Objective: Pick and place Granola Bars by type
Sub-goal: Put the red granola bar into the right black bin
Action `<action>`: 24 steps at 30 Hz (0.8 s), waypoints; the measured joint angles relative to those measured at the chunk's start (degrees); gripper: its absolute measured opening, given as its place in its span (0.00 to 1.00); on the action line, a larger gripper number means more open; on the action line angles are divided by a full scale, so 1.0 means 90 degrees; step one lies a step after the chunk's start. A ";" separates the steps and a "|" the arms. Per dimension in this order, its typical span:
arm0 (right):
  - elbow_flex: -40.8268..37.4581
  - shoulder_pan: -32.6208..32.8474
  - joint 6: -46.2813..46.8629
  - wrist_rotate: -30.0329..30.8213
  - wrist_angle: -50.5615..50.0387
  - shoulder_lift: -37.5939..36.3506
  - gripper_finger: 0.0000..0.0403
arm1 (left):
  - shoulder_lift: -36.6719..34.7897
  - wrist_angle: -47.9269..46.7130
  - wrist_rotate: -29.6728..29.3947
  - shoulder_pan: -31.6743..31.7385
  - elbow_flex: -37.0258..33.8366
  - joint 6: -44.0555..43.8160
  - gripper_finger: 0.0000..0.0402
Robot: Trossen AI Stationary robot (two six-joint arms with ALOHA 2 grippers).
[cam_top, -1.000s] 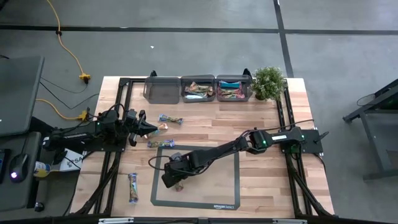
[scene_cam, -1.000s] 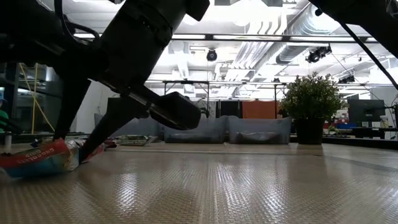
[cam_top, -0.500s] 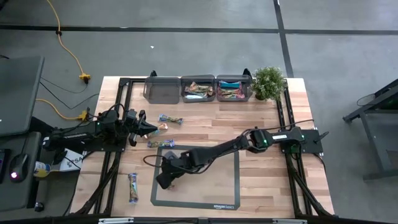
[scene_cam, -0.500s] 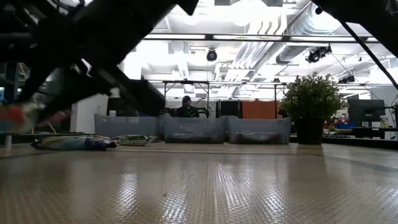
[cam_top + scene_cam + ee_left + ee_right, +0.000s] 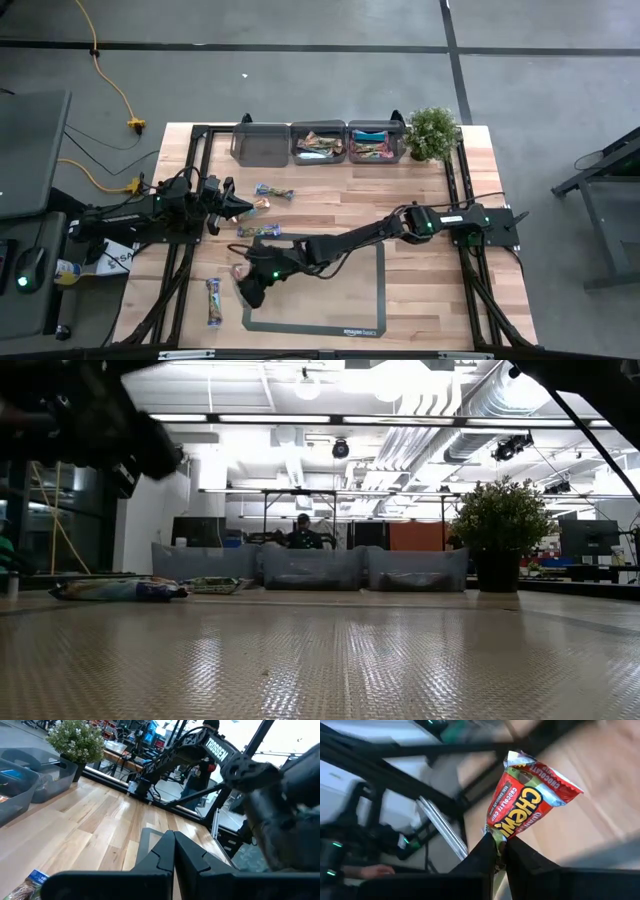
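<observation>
A red granola bar (image 5: 527, 802) sticks out beyond my right gripper (image 5: 497, 845), which is shut on it. In the high view this gripper (image 5: 245, 287) hangs over the left edge of the grey mat (image 5: 340, 300), the bar (image 5: 238, 272) at its tip. Loose bars lie flat on the wood: one (image 5: 273, 192) in front of the bins, one (image 5: 258, 231) at the mat's far edge, one (image 5: 213, 300) near the front left. My left gripper (image 5: 243, 207) waits shut at the table's left. My right gripper pinches the red bar by one end (image 5: 496, 831) between its two fingers. The fingers reach in from the table's right, slanting slightly down. The bar stands out past the fingertips, tilted, lifted clear of the mat.
Three grey bins stand along the far edge: the left one (image 5: 262, 143) looks bare inside, the middle (image 5: 318, 145) and right (image 5: 375, 143) hold bars. A potted plant (image 5: 432, 132) stands right of them. Black frame rails run along both table sides.
My right gripper has risen from the mat and swung toward the table's left edge, tipping up and rolling as it went. The red bar, lying on the mat a second ago, has come up with it and hangs clear.
</observation>
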 joint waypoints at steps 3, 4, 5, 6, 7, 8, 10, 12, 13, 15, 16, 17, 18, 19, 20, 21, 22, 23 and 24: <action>0.0000 -0.0047 -0.0389 0.0209 0.0428 -0.0200 0.05 | 0.0000 -0.0005 0.0000 0.0001 0.0000 -0.0001 0.00; 0.0000 -0.0064 -0.0555 0.0297 0.0531 -0.0298 0.04 | 0.0000 -0.0003 -0.0001 0.0001 0.0000 -0.0001 0.00; 0.0000 -0.0079 -0.0725 0.0381 0.0658 -0.0388 0.04 | 0.0000 -0.0005 0.0002 0.0001 0.0000 0.0000 0.00; 0.0004 -0.0098 -0.0895 0.0501 0.0790 -0.0491 0.04 | 0.0000 -0.0005 0.0000 0.0001 0.0000 -0.0001 0.00; 0.0005 -0.0117 -0.1065 0.0615 0.0808 -0.0606 0.04 | 0.0000 -0.0005 0.0000 0.0001 0.0000 0.0000 0.00; 0.0005 -0.0138 -0.1235 0.0731 0.0884 -0.0717 0.04 | 0.0000 -0.0002 0.0002 -0.0001 0.0000 0.0000 0.00; 0.0005 -0.0189 -0.1627 0.1009 0.0967 -0.0949 0.04 | 0.0000 -0.0005 -0.0002 0.0001 0.0000 -0.0002 0.00; 0.0005 -0.0245 -0.2019 0.1264 0.0966 -0.1225 0.04 | 0.0000 -0.0002 0.0002 0.0001 0.0000 -0.0002 0.00; 0.0005 -0.0277 -0.2231 0.1376 0.0988 -0.1355 0.04 | 0.0000 -0.0002 -0.0002 0.0001 0.0000 -0.0001 0.00; 0.0005 -0.0327 -0.2645 0.1572 0.0991 -0.1633 0.04 | 0.0000 -0.0002 0.0001 0.0000 0.0000 -0.0002 0.00; 0.0005 -0.0357 -0.2838 0.1666 0.0990 -0.1767 0.04 | 0.0000 -0.0002 0.0002 0.0000 0.0000 -0.0001 0.00; 0.0005 -0.0379 -0.3052 0.1752 0.0998 -0.1876 0.04 | 0.0000 -0.0002 0.0002 0.0000 0.0000 -0.0002 0.00; 0.0007 -0.0401 -0.3258 0.1825 0.0996 -0.1999 0.04 | 0.0000 -0.0002 0.0002 -0.0001 0.0000 -0.0001 0.00; 0.0007 -0.0411 -0.3462 0.1901 0.0987 -0.2120 0.04 | 0.0000 -0.0002 0.0002 0.0001 0.0000 0.0000 0.00; 0.0007 -0.0416 -0.3669 0.2000 0.0986 -0.2229 0.04 | 0.0000 -0.0002 0.0002 -0.0001 0.0000 -0.0002 0.00; 0.0007 -0.0416 -0.3893 0.2085 0.0999 -0.2327 0.04 | 0.0000 -0.0002 0.0002 0.0001 0.0000 -0.0001 0.00; 0.0007 -0.0416 -0.4130 0.2181 0.0998 -0.2431 0.04 | 0.0000 0.0000 0.0002 0.0001 0.0000 0.0000 0.00; 0.0007 -0.0410 -0.4369 0.2269 0.0996 -0.2522 0.04 | 0.0000 -0.0002 0.0002 0.0001 0.0000 -0.0001 0.00; 0.0007 -0.0406 -0.4609 0.2344 0.0996 -0.2598 0.04 | 0.0000 -0.0002 0.0002 0.0000 0.0000 0.0000 0.00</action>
